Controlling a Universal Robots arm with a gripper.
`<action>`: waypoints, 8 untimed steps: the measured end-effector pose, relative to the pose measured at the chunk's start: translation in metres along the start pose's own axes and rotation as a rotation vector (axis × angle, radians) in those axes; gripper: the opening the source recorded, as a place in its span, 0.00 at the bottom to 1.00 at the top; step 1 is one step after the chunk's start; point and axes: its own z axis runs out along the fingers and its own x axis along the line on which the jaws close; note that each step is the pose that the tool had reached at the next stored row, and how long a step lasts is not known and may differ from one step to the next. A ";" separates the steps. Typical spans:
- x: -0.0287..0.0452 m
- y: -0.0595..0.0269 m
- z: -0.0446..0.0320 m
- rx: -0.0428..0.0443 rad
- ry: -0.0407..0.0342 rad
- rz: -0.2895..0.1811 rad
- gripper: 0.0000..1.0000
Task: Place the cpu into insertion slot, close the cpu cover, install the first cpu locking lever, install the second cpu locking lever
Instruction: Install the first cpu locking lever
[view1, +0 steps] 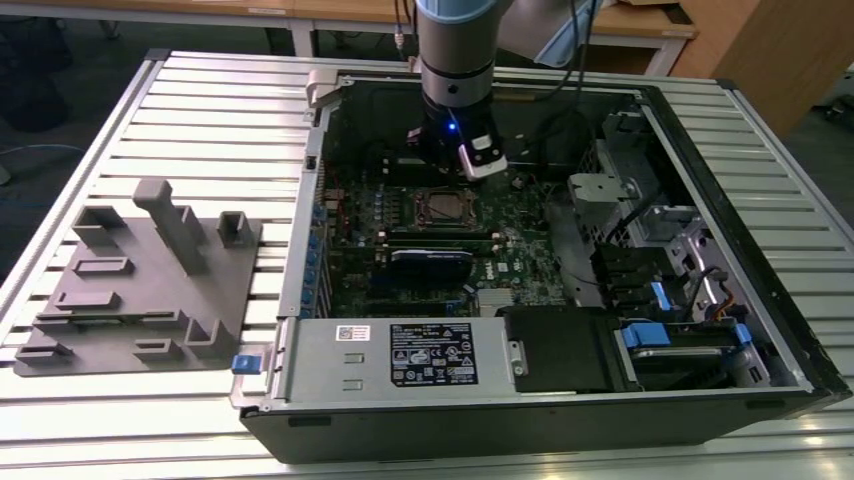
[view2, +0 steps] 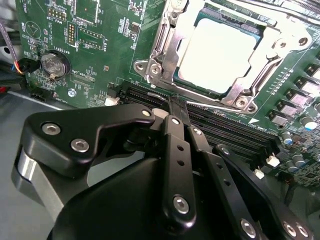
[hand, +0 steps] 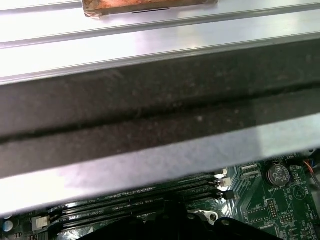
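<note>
In the second wrist view the cpu (view2: 217, 50) lies flat in the insertion slot, its pale metal top showing through the window of the cpu cover (view2: 167, 50), which lies down over it. A thin metal locking lever (view2: 215, 106) runs along the socket edge nearest the memory slots. My gripper (view2: 176, 105) is shut with its black fingers pressed together, and the tips sit right at this lever beside the socket corner. In the exterior view the gripper (view1: 451, 165) hangs just behind the insertion slot (view1: 441, 207) inside the open computer case.
Black memory slots (view2: 225, 130) lie between the gripper and the socket, and a coin battery (view2: 52, 64) sits on the green board. The dark case wall (hand: 150, 115) rises close by. A power supply (view1: 400, 355), drive cages (view1: 667, 250) and a grey fixture (view1: 147, 280) surround the work area.
</note>
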 end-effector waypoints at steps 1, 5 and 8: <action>0.0001 0.0001 0.0002 0.0003 -0.0012 0.005 0.11; 0.0006 0.0021 0.0007 0.0014 -0.0033 0.015 0.11; 0.0010 0.0040 0.0011 0.0014 -0.0036 0.017 0.11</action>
